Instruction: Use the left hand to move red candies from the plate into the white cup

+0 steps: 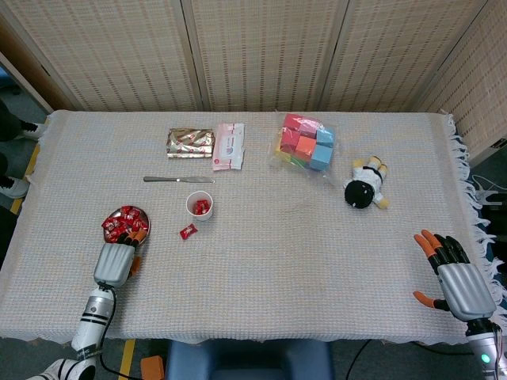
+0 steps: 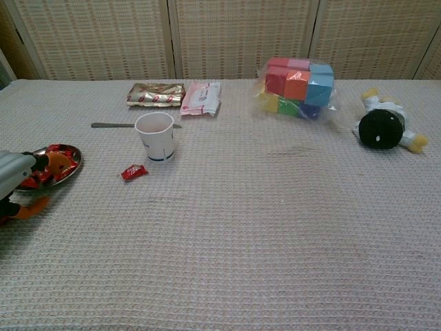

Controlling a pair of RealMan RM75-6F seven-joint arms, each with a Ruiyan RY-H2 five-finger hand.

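1. We see our left hand point(image 1: 115, 261) at the near left edge of the table point(image 1: 261, 293), its fingertips reaching the near rim of the plate point(image 1: 148, 229).
2. From the left hand, the red candies point(image 1: 123, 222) lie at twelve o'clock, right ahead of the fingertips, heaped on the plate.
3. In the chest view the left hand point(image 2: 17, 181) shows an orange fingertip over the plate's near edge and another lower down on the cloth, so the fingers look parted; whether a candy sits pinched between them we cannot tell.
4. The white cup point(image 1: 199, 206) stands at about two o'clock from the left hand, past the plate and to its right, upright, with some red candy already inside it.
5. A stray candy point(image 1: 188, 231) lies on the cloth between plate and cup, just beside the cup's base at its seven o'clock; its long axis runs slantwise, roughly from eight to two.
6. Our left hand is far nearer to plate and cup than our right hand point(image 1: 455, 277), which is held raised at the near right edge, well apart from both, fingers spread and holding nothing.
7. We judge that the coming move turns on this line: candies straight ahead, then a carry up and rightward toward two o'clock to come over the cup's mouth.
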